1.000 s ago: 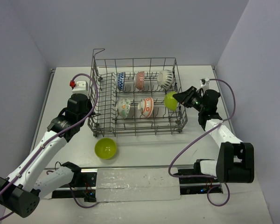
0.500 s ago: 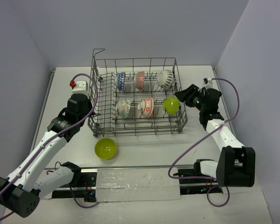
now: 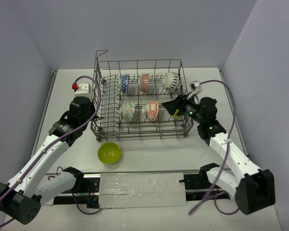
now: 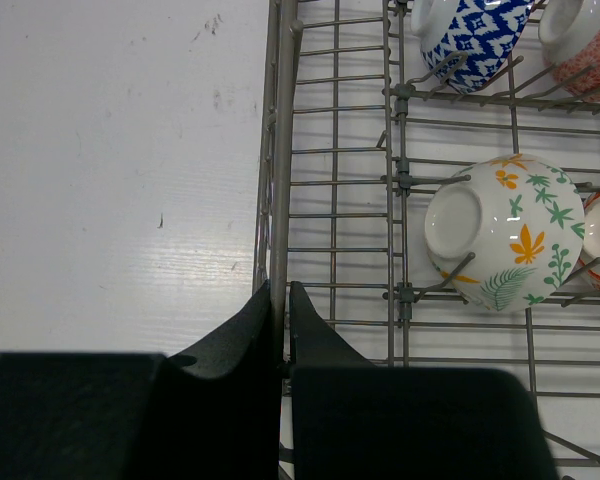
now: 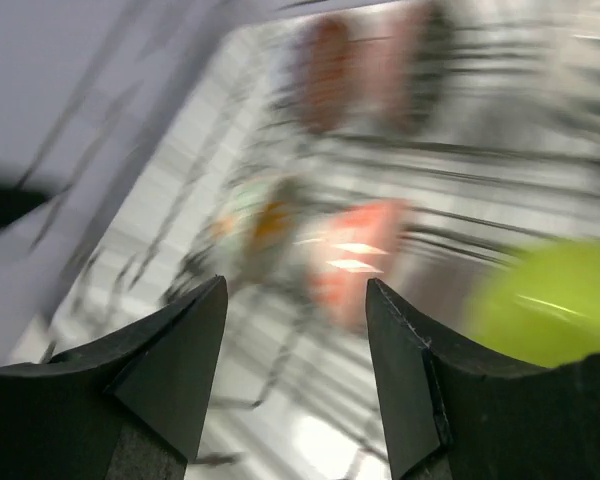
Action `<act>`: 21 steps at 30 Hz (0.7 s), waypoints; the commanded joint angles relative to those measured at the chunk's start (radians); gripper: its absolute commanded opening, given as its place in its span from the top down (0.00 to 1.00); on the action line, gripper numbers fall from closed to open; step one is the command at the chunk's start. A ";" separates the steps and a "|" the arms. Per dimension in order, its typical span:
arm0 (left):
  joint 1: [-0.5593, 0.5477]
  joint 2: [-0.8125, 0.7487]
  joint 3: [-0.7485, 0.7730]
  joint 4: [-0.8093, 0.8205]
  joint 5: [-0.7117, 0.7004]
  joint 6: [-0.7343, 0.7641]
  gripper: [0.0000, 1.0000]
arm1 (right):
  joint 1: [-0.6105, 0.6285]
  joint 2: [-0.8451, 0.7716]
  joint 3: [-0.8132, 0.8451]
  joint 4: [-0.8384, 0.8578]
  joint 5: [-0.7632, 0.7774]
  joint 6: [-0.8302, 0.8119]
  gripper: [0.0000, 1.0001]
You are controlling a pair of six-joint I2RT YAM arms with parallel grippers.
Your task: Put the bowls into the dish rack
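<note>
The dish rack (image 3: 139,126) stands mid-table. It holds a blue-white bowl (image 3: 124,83), a pinkish-red bowl (image 3: 144,82), a white bowl with dark marks (image 3: 171,81), a yellow-floral bowl (image 3: 127,111) and a red-orange bowl (image 3: 151,110). A lime-green bowl (image 3: 176,114) sits at the rack's right end, mostly hidden under my right gripper (image 3: 173,107). That gripper is open and empty; its wrist view (image 5: 295,290) is blurred, with the green bowl (image 5: 550,300) at the right. A second lime-green bowl (image 3: 109,152) lies on the table in front of the rack. My left gripper (image 3: 93,119) is shut on the rack's left rim (image 4: 279,180).
The rack's raised wire loop (image 3: 101,52) stands at its far left corner. Walls close the table in at the left, back and right. The arms' purple cables (image 3: 216,84) arch above the table on both sides.
The lime-green bowl left my right gripper and dropped into the rack's right end. The right gripper drew back, then swung left over that bowl. The left arm has not moved.
</note>
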 commanded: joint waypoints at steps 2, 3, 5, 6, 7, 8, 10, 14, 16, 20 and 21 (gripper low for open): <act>0.017 0.005 0.008 -0.003 -0.036 0.009 1.00 | 0.274 -0.071 0.046 0.107 -0.090 -0.192 0.34; 0.017 0.002 0.006 -0.002 -0.039 0.008 1.00 | 0.320 -0.044 0.089 0.072 -0.104 -0.212 0.34; 0.017 0.000 0.006 0.000 -0.039 0.008 1.00 | 0.455 -0.010 0.124 0.043 -0.114 -0.263 0.34; 0.017 0.000 0.006 0.001 -0.039 0.008 1.00 | 0.498 0.033 0.161 0.000 -0.114 -0.277 0.34; 0.017 0.003 0.006 0.000 -0.041 0.008 1.00 | 0.576 0.059 0.182 -0.025 -0.121 -0.292 0.35; 0.017 0.005 0.008 -0.002 -0.039 0.008 1.00 | 0.611 0.117 0.225 -0.051 -0.125 -0.319 0.35; 0.017 0.006 0.008 -0.003 -0.041 0.009 1.00 | 0.716 0.182 0.268 -0.128 -0.130 -0.358 0.37; 0.017 0.006 0.008 -0.002 -0.039 0.009 1.00 | 0.850 0.343 0.380 -0.215 -0.119 -0.380 0.40; 0.017 0.003 0.008 -0.003 -0.042 0.008 1.00 | 0.888 0.423 0.402 -0.229 -0.127 -0.378 0.42; 0.017 -0.007 0.006 -0.002 -0.048 0.008 1.00 | 0.980 0.560 0.451 -0.231 -0.150 -0.378 0.42; 0.017 -0.009 0.006 -0.002 -0.047 0.008 1.00 | 0.993 0.585 0.460 -0.231 -0.148 -0.381 0.42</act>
